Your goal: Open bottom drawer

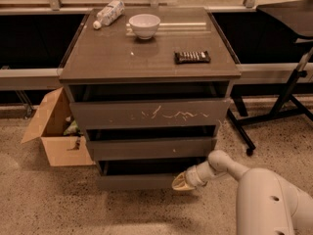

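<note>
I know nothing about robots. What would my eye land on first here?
The pale robot arm at lower right stands out, its gripper at the right end of the bottom drawer of a dark cabinet. Next come the white bowl, plastic bottle and dark snack bar on the cabinet top, and an open cardboard box on the floor beside it.

Dim; end effector point(180, 182) at bottom drawer point(137, 181)

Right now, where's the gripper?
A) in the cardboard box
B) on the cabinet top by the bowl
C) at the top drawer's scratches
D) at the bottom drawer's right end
D: the gripper is low down, against the right end of the bottom drawer front.
</note>
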`<move>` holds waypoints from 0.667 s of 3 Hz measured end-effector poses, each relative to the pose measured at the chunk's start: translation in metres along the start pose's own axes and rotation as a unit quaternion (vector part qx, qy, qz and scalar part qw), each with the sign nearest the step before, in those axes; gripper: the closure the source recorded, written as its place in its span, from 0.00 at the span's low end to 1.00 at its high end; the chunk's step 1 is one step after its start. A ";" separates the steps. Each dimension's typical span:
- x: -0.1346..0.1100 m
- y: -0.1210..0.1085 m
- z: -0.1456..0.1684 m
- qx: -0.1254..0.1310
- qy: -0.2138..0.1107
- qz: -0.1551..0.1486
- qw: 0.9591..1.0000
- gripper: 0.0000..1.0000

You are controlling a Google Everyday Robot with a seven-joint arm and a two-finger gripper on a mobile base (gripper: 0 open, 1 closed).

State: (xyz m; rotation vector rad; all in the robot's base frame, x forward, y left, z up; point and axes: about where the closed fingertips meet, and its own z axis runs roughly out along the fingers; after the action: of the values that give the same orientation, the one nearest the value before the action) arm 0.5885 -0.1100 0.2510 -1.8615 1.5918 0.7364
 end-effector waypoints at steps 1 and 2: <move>0.015 -0.010 -0.008 0.026 0.003 0.002 1.000 0.62; 0.029 -0.020 -0.013 0.047 0.022 0.006 0.999 0.39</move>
State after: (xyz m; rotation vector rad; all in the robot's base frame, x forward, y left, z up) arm 0.6126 -0.1365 0.2401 -1.8144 1.6367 0.6195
